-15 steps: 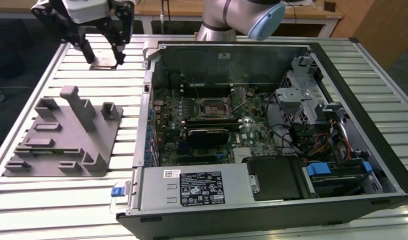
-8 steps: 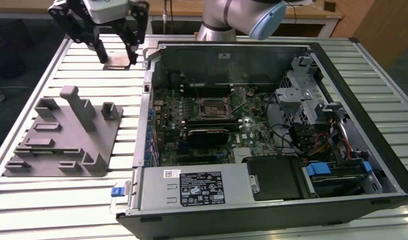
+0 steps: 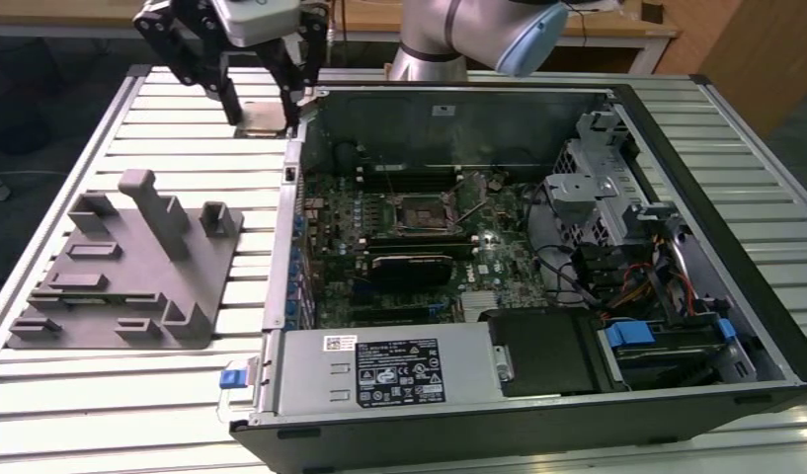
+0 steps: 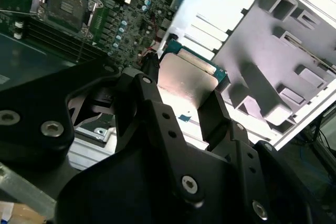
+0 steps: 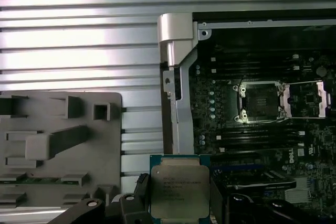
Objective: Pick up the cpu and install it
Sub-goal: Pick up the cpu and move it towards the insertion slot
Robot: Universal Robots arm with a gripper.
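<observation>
Black-fingered, clamps the cpu (image 3: pixel 262 120) by two opposite edges: pincer (image 3: pixel 262 115) clenched on the chip, silver lid up, green rim plain in both wrist views. Hangs over the slatted metal counter (image 3: pixel 139 415) just outside the far corner of the computer case (image 3: pixel 772 336), on the exterior view's left, close beside the case wall but not touching it. Looks raised off the counter rather than resting on it, though hard to tell for certain. Leaves the grey fixture tray (image 3: pixel 126 267) nearer on that same side, well apart from the chip.

Reads as the carry step: pick-up done, install not yet begun. Finds the cpu socket (image 3: pixel 423 209) inside the case on the green motherboard (image 3: pixel 509 257), toward the exterior view's right and well apart from the chip. Shows it bare in the first wrist view, with the load plate (image 5: pixel 307 99) swung open to one side, so nothing in the way of seating.

Calls, by this reading, for lifting clear of the case wall, keeping the chip level, and squaring its edges to the socket frame. Calls too for matching the corner mark and notches, too small to make out here. Wants a straight, gentle set-down with no sliding, to spare the socket contacts.
</observation>
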